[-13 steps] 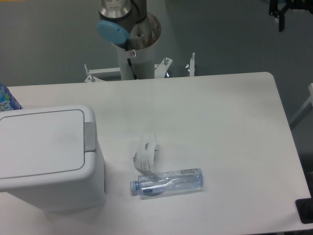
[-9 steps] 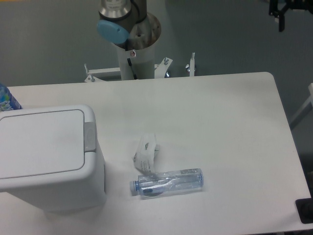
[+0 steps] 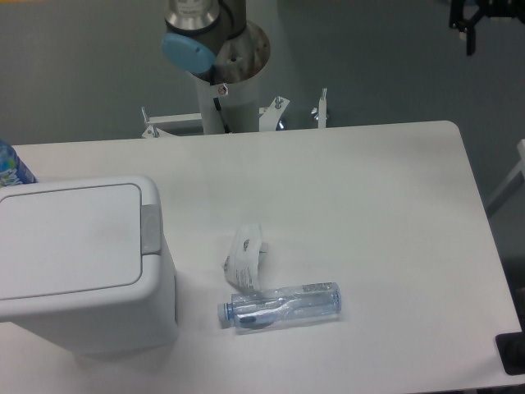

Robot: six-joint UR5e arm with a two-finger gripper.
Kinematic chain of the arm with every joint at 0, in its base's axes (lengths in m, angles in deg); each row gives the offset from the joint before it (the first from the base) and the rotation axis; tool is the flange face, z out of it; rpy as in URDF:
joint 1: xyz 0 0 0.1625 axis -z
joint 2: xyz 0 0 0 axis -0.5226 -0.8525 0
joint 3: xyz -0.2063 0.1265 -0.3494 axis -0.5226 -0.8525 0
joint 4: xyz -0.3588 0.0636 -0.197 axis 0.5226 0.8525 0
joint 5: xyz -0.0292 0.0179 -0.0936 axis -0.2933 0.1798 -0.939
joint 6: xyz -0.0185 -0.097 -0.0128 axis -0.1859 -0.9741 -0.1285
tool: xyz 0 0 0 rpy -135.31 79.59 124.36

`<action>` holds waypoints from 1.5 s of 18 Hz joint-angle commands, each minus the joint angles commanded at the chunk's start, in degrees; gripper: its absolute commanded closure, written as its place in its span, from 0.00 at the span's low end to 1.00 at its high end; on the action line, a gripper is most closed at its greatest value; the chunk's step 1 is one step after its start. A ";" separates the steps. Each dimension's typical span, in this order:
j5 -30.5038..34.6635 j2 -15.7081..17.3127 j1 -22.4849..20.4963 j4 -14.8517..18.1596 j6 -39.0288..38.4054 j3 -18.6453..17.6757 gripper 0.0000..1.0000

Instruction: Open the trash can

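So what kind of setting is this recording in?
Most likely a robotics lab bench rather than a home: a plain white table with the arm's pedestal base behind its far edge, a staged white trash can, and a plastic bottle.

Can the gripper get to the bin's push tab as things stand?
Probably yes. The grey push tab on the trash can faces open table, nothing above or beside it; the bottle lies apart. The gripper is far off at top right, barely in view.
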 joint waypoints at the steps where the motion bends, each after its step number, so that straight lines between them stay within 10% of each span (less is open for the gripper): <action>1: 0.00 -0.17 1.14 -0.17 -2.54 0.09 0.00; 12: 6.33 -3.34 12.48 0.09 -26.10 4.92 0.00; 27: 2.92 -5.18 32.52 0.44 -77.69 6.42 0.00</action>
